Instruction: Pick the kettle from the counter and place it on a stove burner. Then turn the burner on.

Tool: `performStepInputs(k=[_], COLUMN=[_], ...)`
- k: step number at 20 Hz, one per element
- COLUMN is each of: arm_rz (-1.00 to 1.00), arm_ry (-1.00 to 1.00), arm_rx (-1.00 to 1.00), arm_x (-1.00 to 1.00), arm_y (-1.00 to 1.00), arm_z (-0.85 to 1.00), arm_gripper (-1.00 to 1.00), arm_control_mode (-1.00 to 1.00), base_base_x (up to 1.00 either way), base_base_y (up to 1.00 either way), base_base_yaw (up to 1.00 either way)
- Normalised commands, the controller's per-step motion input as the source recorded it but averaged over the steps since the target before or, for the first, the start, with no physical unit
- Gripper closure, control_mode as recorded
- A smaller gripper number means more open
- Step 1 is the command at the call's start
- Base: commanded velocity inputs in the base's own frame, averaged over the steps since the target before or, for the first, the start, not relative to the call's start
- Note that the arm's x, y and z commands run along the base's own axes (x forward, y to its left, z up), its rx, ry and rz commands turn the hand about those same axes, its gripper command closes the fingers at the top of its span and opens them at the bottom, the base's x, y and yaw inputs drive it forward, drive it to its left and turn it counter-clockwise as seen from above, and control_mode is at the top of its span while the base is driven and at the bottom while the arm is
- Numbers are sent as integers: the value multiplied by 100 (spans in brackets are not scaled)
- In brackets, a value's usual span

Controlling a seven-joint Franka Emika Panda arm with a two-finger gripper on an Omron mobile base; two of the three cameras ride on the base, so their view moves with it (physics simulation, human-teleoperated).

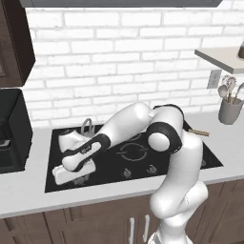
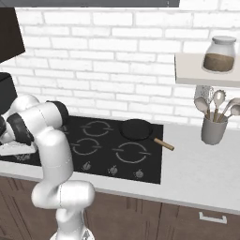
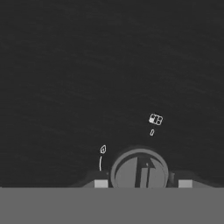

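Two dark fingers (image 3: 101, 183) flank a round grey knob (image 3: 139, 171) at the near left edge of the stove (image 1: 190, 159), spread either side of it; whether they touch it I cannot tell. Behind the hand, the kettle (image 1: 87, 127) sits at the stove's far left. A dark pan (image 2: 136, 129) rests far right; the worktop (image 2: 197, 164) carries a utensil cup (image 2: 214, 130).

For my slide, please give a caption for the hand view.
Two dark fingertips flank a round grey stove knob on the flat black glass cooktop.
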Motion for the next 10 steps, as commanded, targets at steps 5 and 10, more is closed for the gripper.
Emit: performStepInputs(k=[5, 10], arm_rz=[57, 63], arm_ry=[0, 0], arm_rx=[0, 0], arm_x=[2, 0], arm_y=[0, 0], arm_z=[-21, -34], arm_gripper=[100, 100], arm_control_mode=[-100, -100], base_base_x=[0, 0], base_base_y=[0, 0], base_base_yaw=[0, 0])
